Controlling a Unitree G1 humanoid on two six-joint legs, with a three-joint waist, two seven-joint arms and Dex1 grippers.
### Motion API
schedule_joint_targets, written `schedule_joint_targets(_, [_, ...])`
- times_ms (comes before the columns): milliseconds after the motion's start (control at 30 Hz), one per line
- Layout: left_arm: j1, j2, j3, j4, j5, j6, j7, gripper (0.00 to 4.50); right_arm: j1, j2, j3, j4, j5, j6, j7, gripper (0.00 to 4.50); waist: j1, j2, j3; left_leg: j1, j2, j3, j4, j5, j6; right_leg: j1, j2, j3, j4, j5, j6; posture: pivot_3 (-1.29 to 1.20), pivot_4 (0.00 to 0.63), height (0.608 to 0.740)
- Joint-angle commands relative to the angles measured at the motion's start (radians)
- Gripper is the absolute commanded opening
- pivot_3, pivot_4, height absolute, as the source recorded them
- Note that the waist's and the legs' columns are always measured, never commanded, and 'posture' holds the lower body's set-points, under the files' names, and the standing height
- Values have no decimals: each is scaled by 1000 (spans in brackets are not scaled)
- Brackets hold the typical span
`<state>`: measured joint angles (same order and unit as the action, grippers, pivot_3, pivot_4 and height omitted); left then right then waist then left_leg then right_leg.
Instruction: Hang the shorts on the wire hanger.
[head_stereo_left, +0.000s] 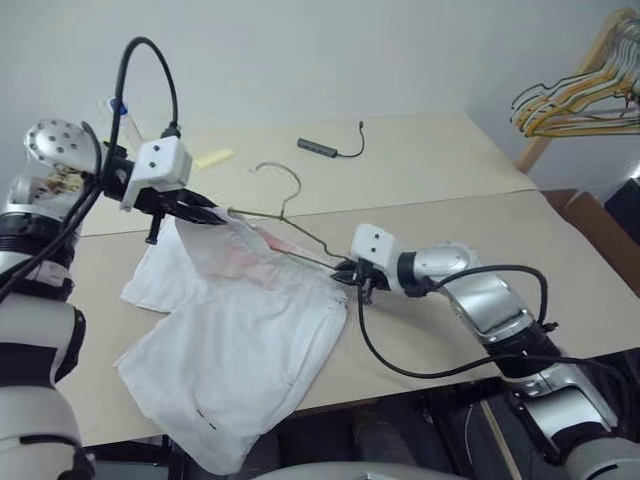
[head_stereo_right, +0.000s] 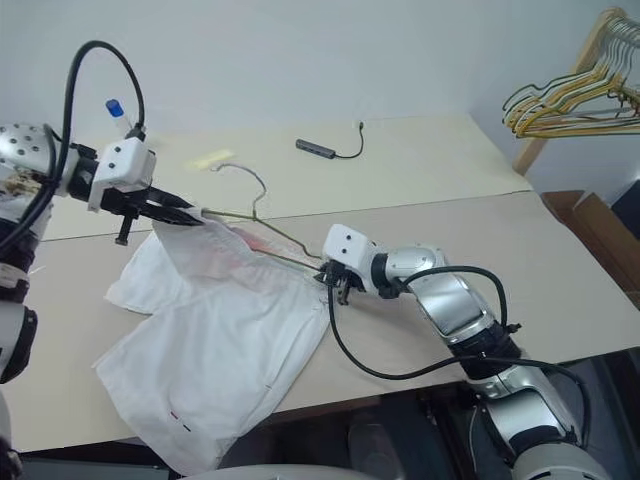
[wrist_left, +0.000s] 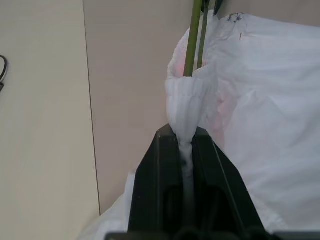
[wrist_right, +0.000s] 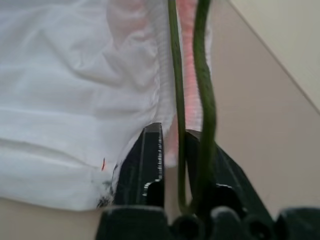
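The white shorts lie spread on the beige table, one leg hanging toward the near edge. My left gripper is shut on a bunched piece of the elastic waistband and lifts it slightly. The thin olive wire hanger lies across the waistband, hook toward the back, its wires entering the cloth beside that pinch. My right gripper sits at the hanger's right corner by the shorts' edge. Its fingers stand slightly apart with the hanger wire running loosely between them.
A bunch of yellow and dark hangers hangs on a wooden rack at the far right. A dark slim device with a cable and a yellow note lie at the back of the table. A cardboard box stands beside the table's right edge.
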<state>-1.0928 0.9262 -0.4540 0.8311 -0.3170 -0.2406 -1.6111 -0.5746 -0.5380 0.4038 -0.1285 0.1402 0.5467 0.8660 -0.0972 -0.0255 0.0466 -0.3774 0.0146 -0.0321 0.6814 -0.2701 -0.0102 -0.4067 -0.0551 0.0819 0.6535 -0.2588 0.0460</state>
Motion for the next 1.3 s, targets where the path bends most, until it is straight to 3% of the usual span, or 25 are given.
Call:
schedule_joint_targets(33, [2,0,78,19,18,-7,-3,0,7,-13,-79,-23,14,-30,-3,2207,0,0,0,0,0,0,0,0,0,0,0,0,0,0,0,-53,0,740])
schedule_joint_targets(200, [27,-23,158,50,71,-11,8,0,35,-74,-219,40,62,42,0,4001,4,0,0,0,0,-1,0,0,0,0,0,-1,1,0,0,-48,0,740])
schedule_joint_targets(300, [42,-27,198,54,92,-10,8,0,73,-86,-322,31,155,144,5,4001,3,0,0,0,0,-1,0,0,0,0,0,-1,2,0,0,-48,0,740])
schedule_joint_targets(433, [52,-31,244,47,106,3,2,0,124,-78,-357,9,248,257,39,4001,0,0,0,1,0,-2,0,0,0,0,0,-1,3,0,0,-45,0,740])
schedule_joint_targets(767, [73,-11,295,6,138,14,-3,0,129,262,-277,59,343,420,-111,4001,1,-1,0,4,0,-6,-1,0,0,1,2,-1,8,0,0,-13,0,740])
schedule_joint_targets(1167, [98,1,332,-43,137,44,-3,0,118,269,-220,167,242,333,-171,7,25,-1,-1,2,-1,-12,0,1,-1,1,0,-9,9,0,0,7,0,740])
schedule_joint_targets(1300, [100,-3,341,-43,146,44,-3,0,111,266,-221,178,238,327,-170,7,26,-1,-1,2,-1,-13,0,1,-1,1,0,-10,9,0,-1,3,0,740])
